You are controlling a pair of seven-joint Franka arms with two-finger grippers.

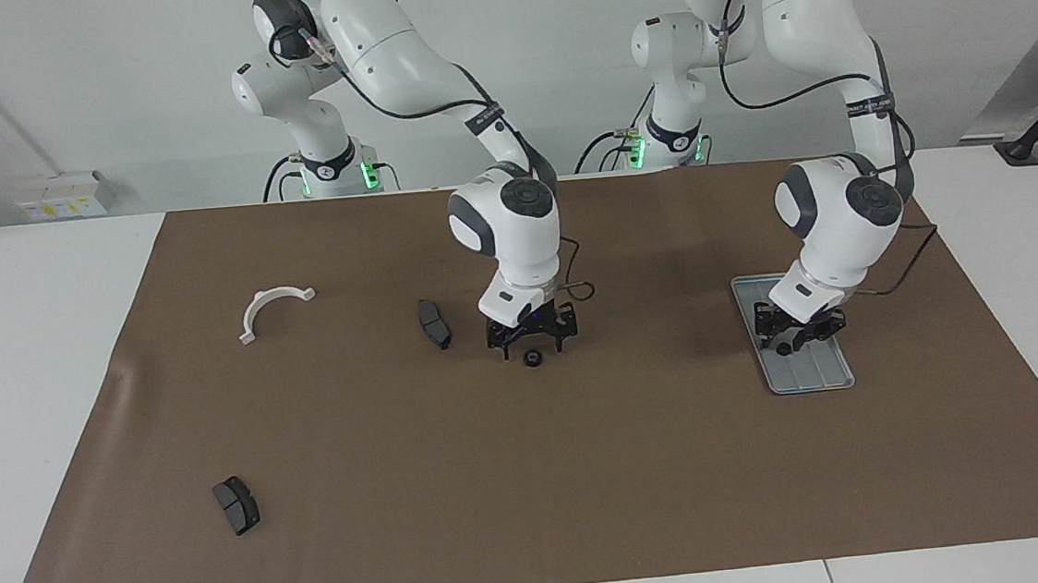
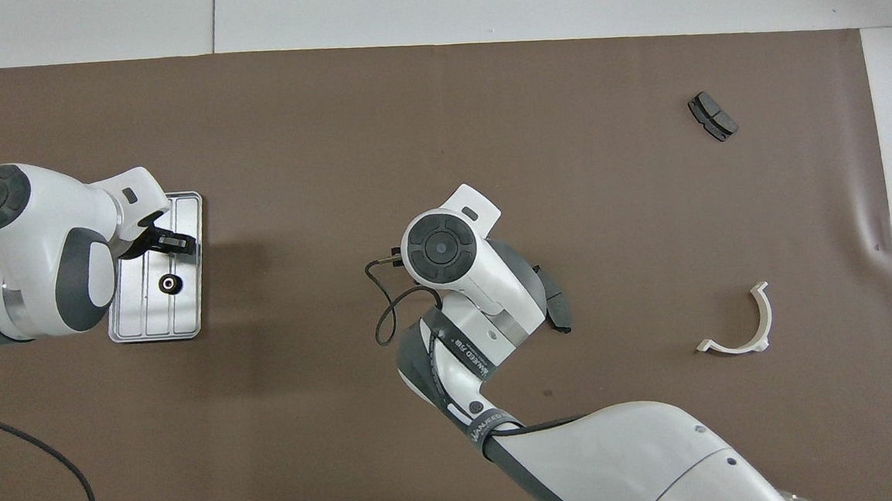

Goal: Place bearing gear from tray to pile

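The silver tray [image 1: 813, 379] lies toward the left arm's end of the mat; it also shows in the overhead view [image 2: 156, 326]. Two black bearing gears lie in it. My left gripper [image 1: 795, 330] is low over the tray, over the spot where one gear lies [image 2: 178, 242]. Another gear [image 1: 533, 358] lies on the mat mid-table. My right gripper [image 1: 530, 337] hangs open just above it, touching nothing. A dark brake pad [image 1: 433, 323] lies beside it. The white half-ring bracket [image 1: 272, 309] lies toward the right arm's end.
A second brake pad [image 1: 236, 505] lies far from the robots at the right arm's end, also seen from overhead [image 2: 712, 116]. The brown mat [image 1: 592, 508] covers most of the white table. The right arm hides the mid-table gear in the overhead view.
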